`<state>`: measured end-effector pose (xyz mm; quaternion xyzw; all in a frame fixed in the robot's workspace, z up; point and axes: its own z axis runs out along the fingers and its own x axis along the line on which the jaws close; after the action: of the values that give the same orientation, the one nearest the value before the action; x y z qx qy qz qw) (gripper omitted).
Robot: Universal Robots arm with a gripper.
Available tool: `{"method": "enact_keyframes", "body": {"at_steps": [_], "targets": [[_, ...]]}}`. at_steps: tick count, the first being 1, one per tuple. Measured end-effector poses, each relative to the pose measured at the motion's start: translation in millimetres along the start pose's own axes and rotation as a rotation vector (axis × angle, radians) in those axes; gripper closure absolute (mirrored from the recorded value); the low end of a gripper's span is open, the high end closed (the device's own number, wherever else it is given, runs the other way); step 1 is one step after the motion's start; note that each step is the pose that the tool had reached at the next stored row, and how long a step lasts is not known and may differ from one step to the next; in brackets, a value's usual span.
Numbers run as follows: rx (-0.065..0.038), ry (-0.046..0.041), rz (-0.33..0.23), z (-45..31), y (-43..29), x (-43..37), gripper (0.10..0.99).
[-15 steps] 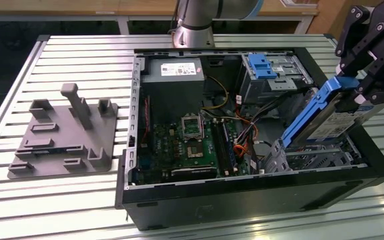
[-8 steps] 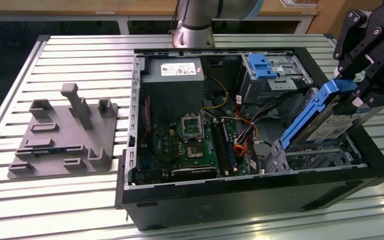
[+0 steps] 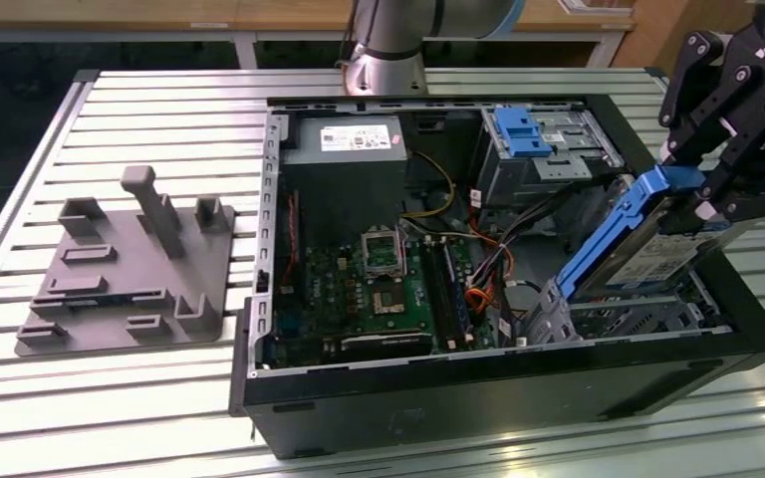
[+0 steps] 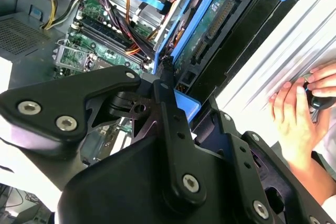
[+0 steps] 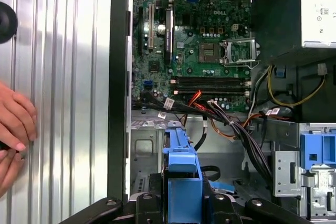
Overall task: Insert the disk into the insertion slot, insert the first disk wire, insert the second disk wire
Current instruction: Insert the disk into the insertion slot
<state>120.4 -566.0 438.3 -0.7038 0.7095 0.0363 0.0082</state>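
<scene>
Black claw point(image 3: 699, 194) at the exterior view's right, clamped on the raised end of the disk point(image 3: 641, 261) by its bright blue caddy. Disk held steeply tilted, white-and-blue label face visible in the exterior view, lower end down inside the uncovered computer case point(image 3: 489, 403). Lower end just above the insertion slot point(image 3: 641, 317), the silver perforated cage in the near corner of the case on the exterior view's right; contact between the two not discernible, disk not seated. Bundle of black, orange and red cables point(image 3: 489, 267) lying between the green motherboard point(image 3: 382, 289) and the slot. Grey power supply point(image 3: 343, 139) with white sticker along the far wall of the case, taller grey cage point(image 3: 542, 139) with blue latch beside it. Case standing on a slatted metal tabletop point(image 3: 156, 110). Grey moulded fixture point(image 3: 124, 269) on the same surface at the exterior view's left, apart from the case. In the first wrist view, caddy seen end-on between the claw fingers, and a person's hand point(image 5: 14, 121) resting on the slats outside the case wall
</scene>
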Motion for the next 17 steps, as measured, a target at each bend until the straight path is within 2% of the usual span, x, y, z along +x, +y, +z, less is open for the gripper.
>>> {"method": "enact_keyframes", "body": {"at_steps": [8, 17], "targets": [[0.0, 0.0, 0.0, 10.4, -0.4, 0.7, 0.722], [0.0, -0.0001, 0.0, 26.5, -1.1, 1.7, 0.722]]}}
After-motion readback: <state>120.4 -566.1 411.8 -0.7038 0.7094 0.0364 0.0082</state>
